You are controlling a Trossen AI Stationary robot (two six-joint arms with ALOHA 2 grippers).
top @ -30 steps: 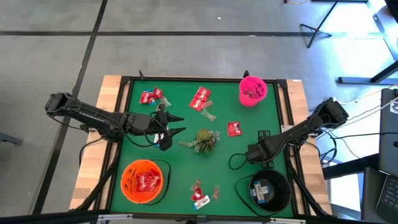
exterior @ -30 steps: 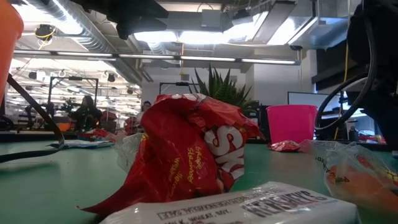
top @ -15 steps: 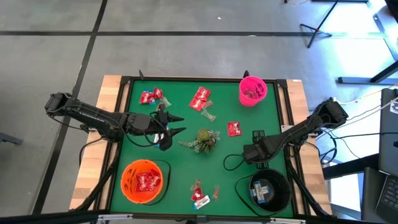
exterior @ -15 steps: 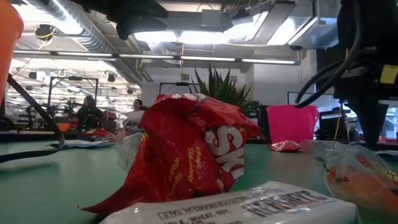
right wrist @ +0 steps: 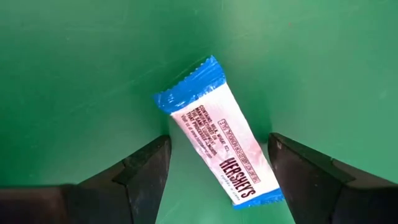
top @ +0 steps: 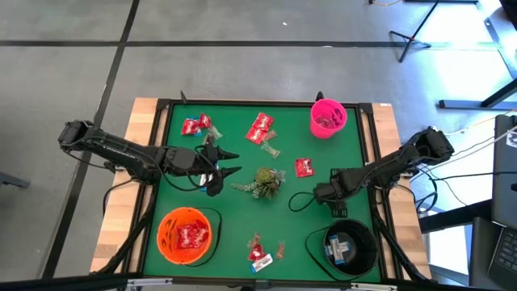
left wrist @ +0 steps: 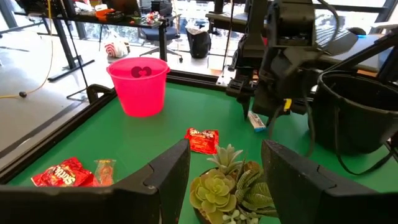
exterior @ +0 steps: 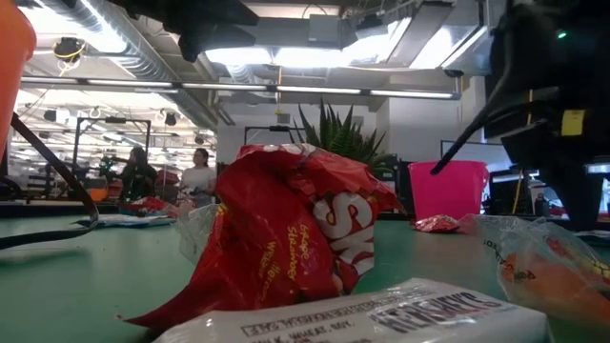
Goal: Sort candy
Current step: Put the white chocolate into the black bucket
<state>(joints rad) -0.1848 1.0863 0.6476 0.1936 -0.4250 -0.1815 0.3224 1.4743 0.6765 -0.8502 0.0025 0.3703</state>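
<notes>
A white-and-blue candy packet lies flat on the green table. My right gripper hangs over it, fingers pointing down, open, one on each side, with a gap showing to each. The left wrist view shows the same packet under my right gripper. My left gripper waits open at mid-table, left of a green succulent sprig. Red packets lie loose at the far left, far middle and centre right. A mixed cluster sits at the near edge.
A pink cup stands at the far right, an orange bowl with red packets at the near left, and a black bowl with white-and-blue packets at the near right, just nearer than my right arm. A raised black rim frames the table.
My right gripper has moved from beside the black bowl a little toward the far edge and the table's left, ending over the white-and-blue packet. My left arm has kept still.
</notes>
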